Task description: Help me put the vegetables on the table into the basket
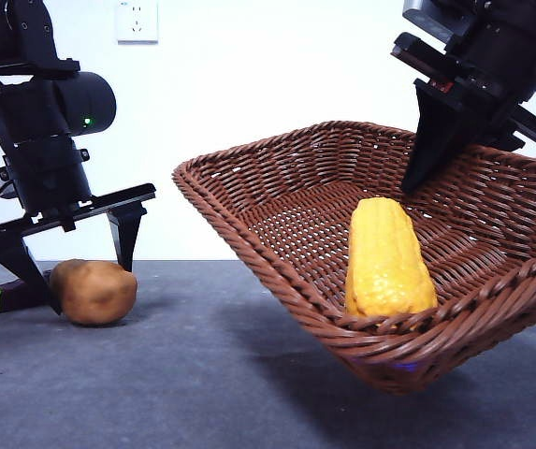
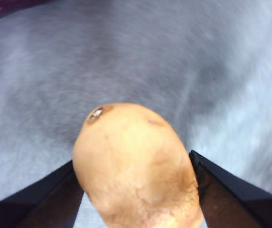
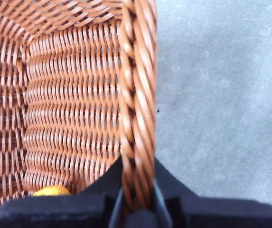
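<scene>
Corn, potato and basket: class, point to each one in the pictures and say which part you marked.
corn (image 1: 387, 257), front view, middle of the yellow cob.
potato (image 1: 94, 291), front view, its rounded side.
basket (image 1: 239, 224), front view, braided rim.

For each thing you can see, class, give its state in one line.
corn cob: lying inside the basket.
basket: tilted, rim gripped by right gripper.
potato: on the table, between the open jaws of left gripper.
eggplant: lying on the table behind the potato.
</scene>
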Available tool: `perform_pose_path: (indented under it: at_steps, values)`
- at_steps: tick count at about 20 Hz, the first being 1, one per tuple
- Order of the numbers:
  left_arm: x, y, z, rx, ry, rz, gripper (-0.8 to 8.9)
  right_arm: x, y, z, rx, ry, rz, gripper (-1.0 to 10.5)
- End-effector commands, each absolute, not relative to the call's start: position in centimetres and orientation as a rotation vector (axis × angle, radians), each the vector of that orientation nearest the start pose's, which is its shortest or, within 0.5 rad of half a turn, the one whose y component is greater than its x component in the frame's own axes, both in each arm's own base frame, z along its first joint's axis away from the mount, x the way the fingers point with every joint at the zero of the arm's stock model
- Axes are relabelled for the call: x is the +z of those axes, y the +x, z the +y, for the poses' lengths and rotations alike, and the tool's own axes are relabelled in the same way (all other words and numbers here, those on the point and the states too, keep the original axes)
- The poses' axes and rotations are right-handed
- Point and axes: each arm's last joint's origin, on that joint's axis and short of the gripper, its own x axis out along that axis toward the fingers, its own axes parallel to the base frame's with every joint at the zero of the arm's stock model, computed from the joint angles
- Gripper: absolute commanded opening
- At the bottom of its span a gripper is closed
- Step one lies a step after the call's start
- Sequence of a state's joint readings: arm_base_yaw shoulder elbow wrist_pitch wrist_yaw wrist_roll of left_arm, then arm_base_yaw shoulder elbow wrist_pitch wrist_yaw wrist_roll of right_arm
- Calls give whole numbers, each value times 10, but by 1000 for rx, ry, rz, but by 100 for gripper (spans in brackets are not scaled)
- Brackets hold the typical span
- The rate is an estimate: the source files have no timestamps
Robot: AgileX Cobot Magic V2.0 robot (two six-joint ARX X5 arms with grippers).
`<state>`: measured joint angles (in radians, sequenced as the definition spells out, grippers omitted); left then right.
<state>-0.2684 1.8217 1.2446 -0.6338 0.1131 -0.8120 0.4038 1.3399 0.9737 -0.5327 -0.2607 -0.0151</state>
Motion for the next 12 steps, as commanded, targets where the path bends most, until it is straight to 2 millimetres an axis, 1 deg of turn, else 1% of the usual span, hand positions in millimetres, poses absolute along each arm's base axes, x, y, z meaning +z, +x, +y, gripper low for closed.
perform_pose_path:
  at_steps: [1, 2, 3, 5, 7, 9, 11, 12]
  values:
    - [191, 341, -97, 40, -436, 1260, -8, 251, 245, 113, 610, -54, 918, -12]
    - [202, 339, -97, -18, -380, 1222, -8, 251, 245, 113, 599, -45, 922, -12]
    - [217, 334, -94, -76, -320, 1173, -8, 251, 245, 113, 589, -25, 928, -12]
    - [255, 319, -89, -191, -198, 1047, -8, 251, 246, 113, 572, 7, 940, -12]
    - [298, 293, -83, -301, -142, 910, -8, 250, 246, 113, 558, 35, 955, -12]
    - [336, 261, -78, -429, -132, 779, -7, 245, 249, 115, 534, 72, 983, -12]
    - [361, 228, -78, -543, -102, 698, -7, 237, 253, 117, 513, 99, 1024, -12]
    - [368, 211, -82, -602, -63, 690, -7, 230, 256, 119, 511, 112, 1050, -12]
